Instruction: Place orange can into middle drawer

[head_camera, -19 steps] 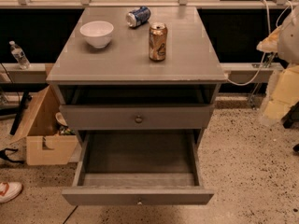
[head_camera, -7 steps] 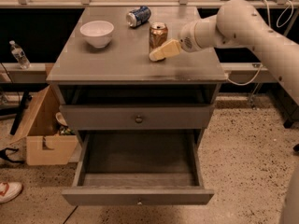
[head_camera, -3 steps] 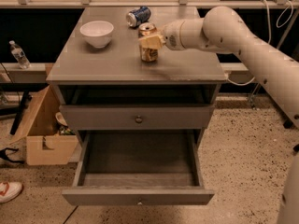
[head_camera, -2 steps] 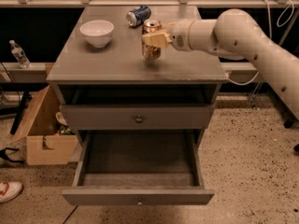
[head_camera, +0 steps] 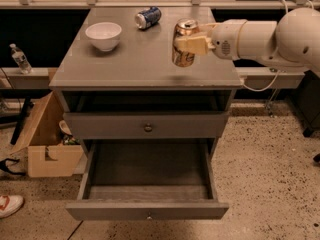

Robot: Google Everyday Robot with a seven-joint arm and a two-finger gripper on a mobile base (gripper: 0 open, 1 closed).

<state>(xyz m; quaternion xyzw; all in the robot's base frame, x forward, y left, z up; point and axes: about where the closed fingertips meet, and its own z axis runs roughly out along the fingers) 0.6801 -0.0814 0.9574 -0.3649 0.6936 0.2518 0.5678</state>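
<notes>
Starting with the grasp, Inspector: what is on record?

Supervisor, the gripper (head_camera: pixel 190 44) is over the right side of the cabinet top (head_camera: pixel 125 66), its cream fingers (head_camera: pixel 196 45) clamped round the middle of the orange can (head_camera: pixel 183 58). The can is upright. Against the picture of a moment back, it has shifted to the right and shows larger. I read that as lifted off the top, though the gap beneath its base cannot be confirmed.

And what does that mean for the job, Inspector?

Supervisor, pick-up is judged complete and carriage is in hand. The middle drawer (head_camera: pixel 147 210) stands pulled out below, its floor bare, well apart from the can and lower than it. The drawer front above (head_camera: pixel 147 126) is shut. The next move, in my judgement, is to bring the can forward past the front edge of the top, then down into the drawer, before the fingers release.

Hazards, Inspector?

Supervisor, one noted. The descent passes the top's front edge and the shut front, and a clipped can could slip in the grip. The white bowl (head_camera: pixel 103 35) and the blue-and-white can (head_camera: pixel 148 17), lying on its side at the back, are to the left of that route and not at risk.
</notes>
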